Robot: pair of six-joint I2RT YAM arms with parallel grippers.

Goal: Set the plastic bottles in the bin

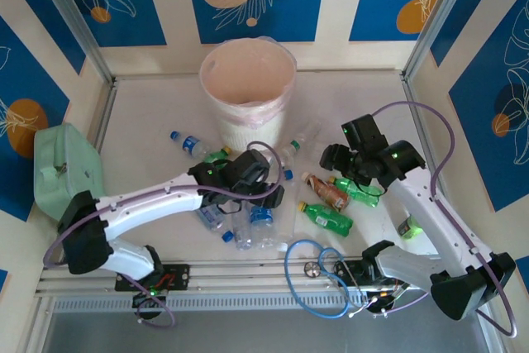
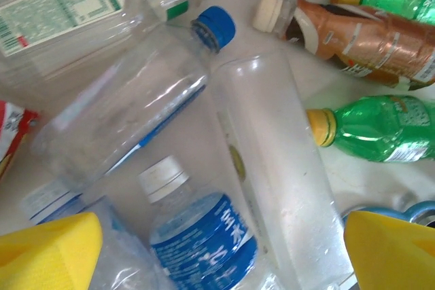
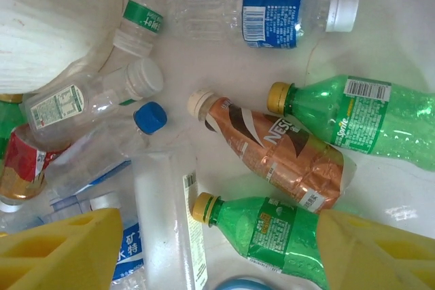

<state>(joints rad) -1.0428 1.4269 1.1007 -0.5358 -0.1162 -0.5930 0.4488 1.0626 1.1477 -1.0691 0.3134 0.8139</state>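
The bin (image 1: 248, 126) stands upright at the far middle of the desk (image 1: 149, 121), with a pink liner folded over its rim. The bottles (image 1: 248, 225) lie on their sides on the desk in front of it, most of them in a loose heap between the two arms.

The left end effector (image 1: 258, 194) hangs low over the left part of the heap. Seen from its wrist, its yellow fingertips (image 2: 47, 252) are spread wide and grip nothing. Below the gap lies a white-capped bottle (image 2: 200, 239) with a blue label. A blue-capped bottle (image 2: 129, 113) and a long clear bottle (image 2: 272, 168) crowd against it.

The right end effector (image 1: 335, 159) hovers over the right part of the heap. It is open too, its pads (image 3: 377, 249) far apart with nothing held between them. Beneath it a brown bottle (image 3: 272, 151) lies slantwise between two green bottles (image 3: 360, 117) with yellow caps, all three close together. A red-labelled bottle (image 3: 17, 161) lies at the left edge of that view, near the bin's whitish wall.

Two bottles lie together just left of the bin. A mint-green case (image 1: 66, 167) sits at the desk's left edge, well apart from the bin. A blue stethoscope lies looped by the front rail.
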